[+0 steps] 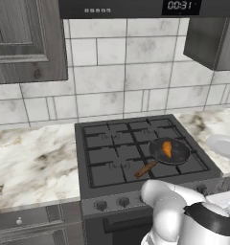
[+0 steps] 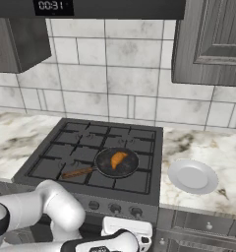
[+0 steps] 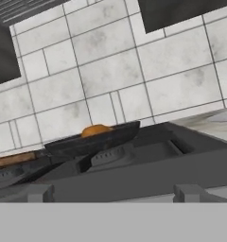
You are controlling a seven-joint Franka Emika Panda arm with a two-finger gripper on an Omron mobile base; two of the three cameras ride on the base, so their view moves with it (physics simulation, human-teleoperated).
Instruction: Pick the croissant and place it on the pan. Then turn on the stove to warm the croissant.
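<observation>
Croissant (image 1: 167,149) in pan (image 1: 180,155) on stove (image 1: 107,158); display (image 1: 180,5) reads 00:31; gripper wide open, empty.

A round white plate (image 2: 192,177) rests on the marble counter (image 1: 35,162).

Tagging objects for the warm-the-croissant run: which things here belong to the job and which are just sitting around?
Job:
- croissant, already lying in the pan
- pan, on the stove's front right grate
- stove; its front knobs are the part left to use

Bystanders:
- white plate, on the counter right of the stove
</observation>
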